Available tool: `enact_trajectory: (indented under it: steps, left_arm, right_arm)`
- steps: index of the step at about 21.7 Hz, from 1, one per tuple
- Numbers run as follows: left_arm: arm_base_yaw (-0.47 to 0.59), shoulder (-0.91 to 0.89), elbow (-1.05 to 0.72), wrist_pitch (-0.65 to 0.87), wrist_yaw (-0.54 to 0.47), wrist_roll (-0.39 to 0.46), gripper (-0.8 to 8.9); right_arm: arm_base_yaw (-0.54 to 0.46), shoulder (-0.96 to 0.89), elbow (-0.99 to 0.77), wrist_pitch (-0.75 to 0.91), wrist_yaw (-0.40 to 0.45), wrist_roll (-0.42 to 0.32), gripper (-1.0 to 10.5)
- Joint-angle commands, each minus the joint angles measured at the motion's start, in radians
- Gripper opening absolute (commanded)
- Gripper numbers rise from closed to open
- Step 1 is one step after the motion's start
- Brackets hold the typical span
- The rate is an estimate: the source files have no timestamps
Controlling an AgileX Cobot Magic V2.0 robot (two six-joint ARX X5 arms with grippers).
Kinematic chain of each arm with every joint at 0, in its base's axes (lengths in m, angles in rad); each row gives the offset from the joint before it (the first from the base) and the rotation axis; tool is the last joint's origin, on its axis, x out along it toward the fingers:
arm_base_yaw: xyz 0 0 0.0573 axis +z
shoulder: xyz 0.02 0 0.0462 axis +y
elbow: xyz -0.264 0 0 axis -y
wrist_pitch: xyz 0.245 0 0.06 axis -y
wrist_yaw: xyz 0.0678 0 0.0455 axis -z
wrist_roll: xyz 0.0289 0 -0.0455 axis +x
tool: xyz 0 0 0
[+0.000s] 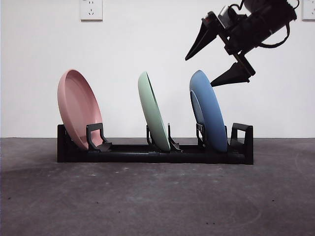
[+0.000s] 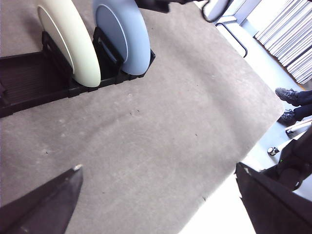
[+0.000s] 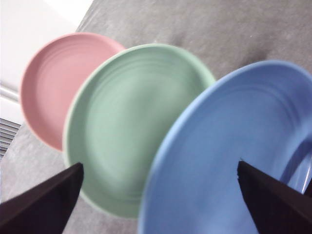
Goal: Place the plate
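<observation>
The blue plate (image 1: 207, 110) stands on edge in the slot nearest one end of the black rack (image 1: 155, 153), leaning the same way as the other two, its rim free of any jaw. In the right wrist view it fills the near side, blurred (image 3: 229, 156), with the green plate (image 3: 122, 126) behind it and the pink plate (image 3: 58, 83) behind that.

The right gripper (image 1: 214, 61) hangs just above the blue plate's top edge in the front view, its arm coming down at a slant from the upper corner, dark and bulky with a cable looping at the wrist. Its jaws are spread wide and hold nothing: one points down toward the rack from well above the plate, the other points down with its tip right beside the plate's rim; contact cannot be made out.

The green plate (image 1: 153, 113) sits in the middle slot and the pink plate (image 1: 78, 108) at the far end, each well apart from its neighbour.

The left gripper (image 2: 158, 183) waits off to the side over the grey table (image 2: 161, 126), jaws wide apart and empty, looking back at the rack's end, where the blue plate (image 2: 124, 34) and the green one show
</observation>
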Motion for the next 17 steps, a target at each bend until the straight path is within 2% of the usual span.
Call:
enact_trajectory:
  steps: [1, 4, 7, 10, 12, 17]
  left_arm:
    - [-0.002, -0.016, 0.021, 0.001, 0.003, 0.007, 5.00]
    - [-0.002, -0.037, 0.021, 0.002, 0.003, 0.007, 5.00]
    - [-0.002, -0.042, 0.021, 0.001, 0.003, 0.007, 5.00]
    - [-0.002, -0.042, 0.021, 0.000, 0.003, 0.007, 5.00]
    - [-0.002, -0.042, 0.021, -0.007, 0.003, 0.007, 5.00]
    - [-0.002, -0.042, 0.021, -0.014, 0.003, 0.018, 5.00]
  right_arm:
    - [0.005, 0.032, 0.027, 0.014, -0.008, 0.009, 4.1]
    - [0.005, 0.035, 0.028, 0.023, -0.008, 0.010, 2.1]
    - [0.005, 0.035, 0.027, 0.019, -0.008, 0.019, 0.9]
    - [0.005, 0.035, 0.027, 0.020, -0.008, 0.045, 0.8]
    - [0.005, 0.035, 0.028, 0.019, -0.007, 0.058, 0.2]
    - [0.003, 0.033, 0.029, 0.020, -0.013, 0.117, 0.1]
